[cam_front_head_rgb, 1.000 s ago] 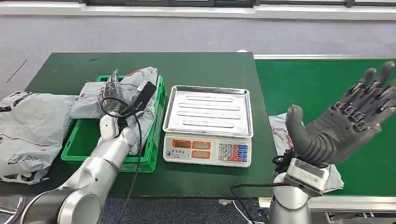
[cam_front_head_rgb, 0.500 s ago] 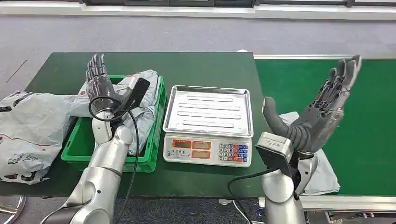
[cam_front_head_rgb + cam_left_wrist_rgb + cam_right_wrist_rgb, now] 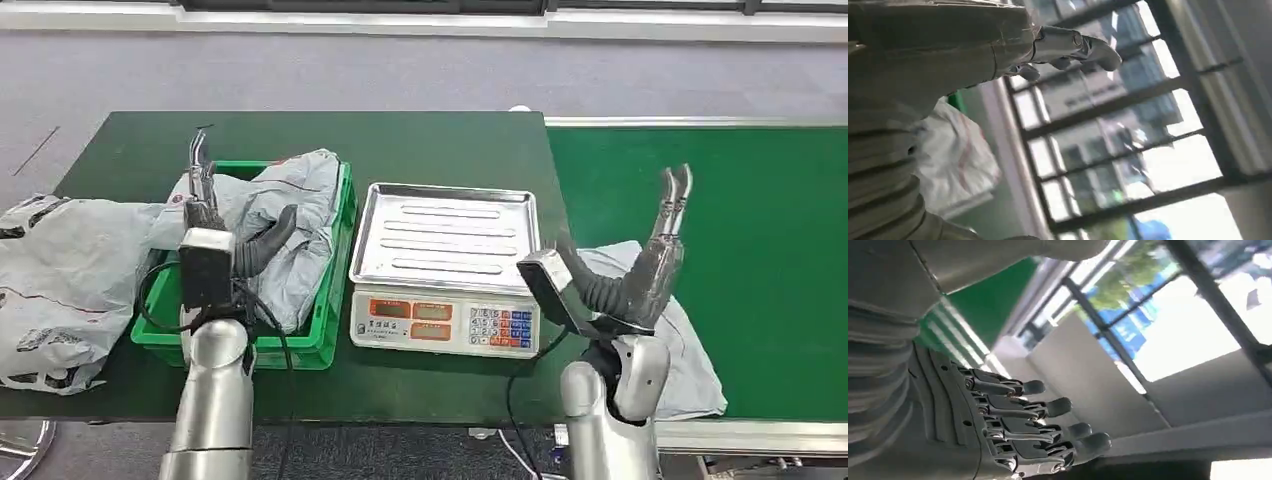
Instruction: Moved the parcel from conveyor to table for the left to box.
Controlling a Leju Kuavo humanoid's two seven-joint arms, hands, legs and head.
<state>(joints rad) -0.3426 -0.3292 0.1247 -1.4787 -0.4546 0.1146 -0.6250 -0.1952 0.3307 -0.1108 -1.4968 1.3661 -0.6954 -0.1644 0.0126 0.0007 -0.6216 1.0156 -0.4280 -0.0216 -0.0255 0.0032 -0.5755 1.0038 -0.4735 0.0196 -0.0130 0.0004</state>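
Observation:
A grey plastic parcel [image 3: 690,350] lies on the green conveyor [image 3: 740,200], at its near left edge. My right hand [image 3: 640,265] is raised above it, upright, fingers apart and holding nothing; the same right hand [image 3: 998,425] spreads its fingers in the right wrist view. Another grey parcel [image 3: 290,230] lies in the green crate [image 3: 335,330] on the table. My left hand [image 3: 225,225] stands upright in front of that crate, fingers straight and empty. Its fingers show against windows in the left wrist view.
A scale with a steel tray [image 3: 445,240] sits on the dark green table [image 3: 400,140] between crate and conveyor. A large crumpled grey bag [image 3: 60,280] lies at the table's left edge. Grey floor lies beyond the table.
Both hands have turned edge-on and upright. The right hand has drawn left and lower, over the parcel on the belt. The left hand has come back towards me from above the crate.

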